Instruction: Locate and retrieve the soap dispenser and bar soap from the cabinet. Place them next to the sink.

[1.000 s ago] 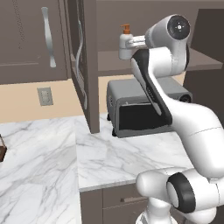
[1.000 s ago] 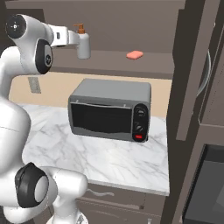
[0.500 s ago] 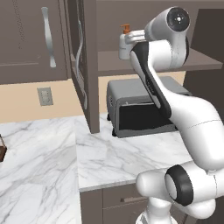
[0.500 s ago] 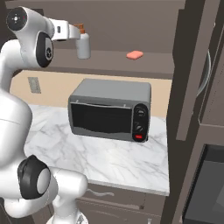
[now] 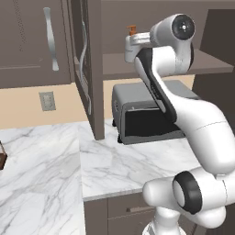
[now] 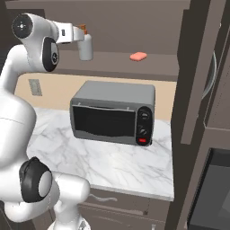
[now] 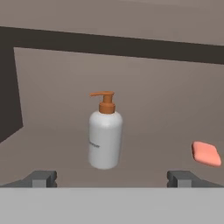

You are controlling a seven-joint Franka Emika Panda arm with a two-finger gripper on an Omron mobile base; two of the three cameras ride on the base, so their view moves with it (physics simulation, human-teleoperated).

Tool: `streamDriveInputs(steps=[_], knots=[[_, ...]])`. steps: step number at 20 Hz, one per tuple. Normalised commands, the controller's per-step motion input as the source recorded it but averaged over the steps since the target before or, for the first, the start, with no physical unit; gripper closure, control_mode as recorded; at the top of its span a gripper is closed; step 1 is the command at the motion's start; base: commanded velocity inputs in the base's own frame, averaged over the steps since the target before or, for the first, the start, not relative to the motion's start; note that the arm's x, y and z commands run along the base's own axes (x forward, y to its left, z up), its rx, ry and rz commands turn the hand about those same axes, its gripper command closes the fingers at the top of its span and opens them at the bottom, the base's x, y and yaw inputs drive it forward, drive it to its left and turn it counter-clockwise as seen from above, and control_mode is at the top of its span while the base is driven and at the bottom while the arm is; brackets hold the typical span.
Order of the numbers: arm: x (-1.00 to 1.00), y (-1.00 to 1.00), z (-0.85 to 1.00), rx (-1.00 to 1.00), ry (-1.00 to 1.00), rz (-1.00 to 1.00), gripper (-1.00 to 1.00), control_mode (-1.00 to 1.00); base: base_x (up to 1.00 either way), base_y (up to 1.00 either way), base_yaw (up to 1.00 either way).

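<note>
The soap dispenser, a white bottle with an orange pump, stands upright on the cabinet shelf. In the hand view it is straight ahead of my gripper, which is open, its fingertips wide apart and short of the bottle. The right base view shows the gripper level with the top of the soap dispenser. To the right on the same shelf lies the pink bar soap, also at the right in the hand view. The sink is out of view.
A grey toaster oven stands on the marble counter under the shelf. The open cabinet door with its curved silver handle juts out left of the arm. A tall dark panel bounds the shelf on the right.
The arm's upper joints have shifted slightly and the hand has moved a little toward the dispenser. The bottle and the bar soap have not moved.
</note>
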Motion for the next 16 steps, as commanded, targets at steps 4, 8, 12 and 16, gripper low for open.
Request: streamDriveInputs(steps=[4,8,12,16], knots=[[0.35,0.00,0.00,0.00,0.02,0.00,-1.00,-1.00,0.00,0.00,0.00],[0.32,-0.01,0.05,0.00,0.08,0.03,-1.00,-1.00,0.00,0.00,0.00],[0.25,-0.01,0.05,0.00,0.05,0.03,-1.00,-1.00,0.00,0.00,0.00],[0.25,0.00,0.00,0.00,0.03,0.02,-1.00,-1.00,0.00,0.00,0.00]])
